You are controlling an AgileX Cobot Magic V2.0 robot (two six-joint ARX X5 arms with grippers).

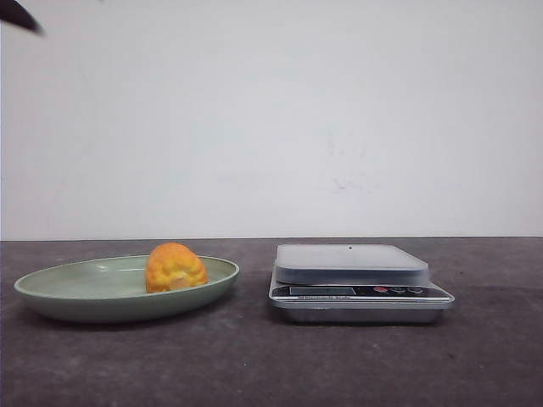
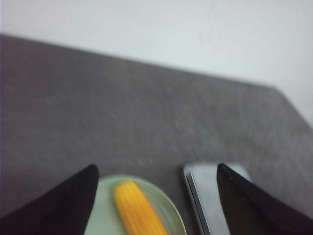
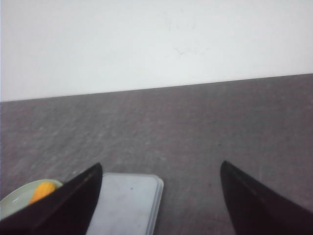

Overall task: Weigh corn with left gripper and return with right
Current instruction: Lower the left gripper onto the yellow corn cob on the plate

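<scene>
The corn, a stubby yellow-orange cob piece, lies in the green plate at the left. The silver kitchen scale stands to its right with nothing on its tray. My left gripper is open, high above the plate; the corn and the plate show between its fingers, the scale by one finger. A dark finger tip shows at the front view's top left. My right gripper is open and empty above the scale; the corn peeks beside one finger.
The dark grey table runs back to a plain white wall. Nothing else stands on it beside the plate and the scale.
</scene>
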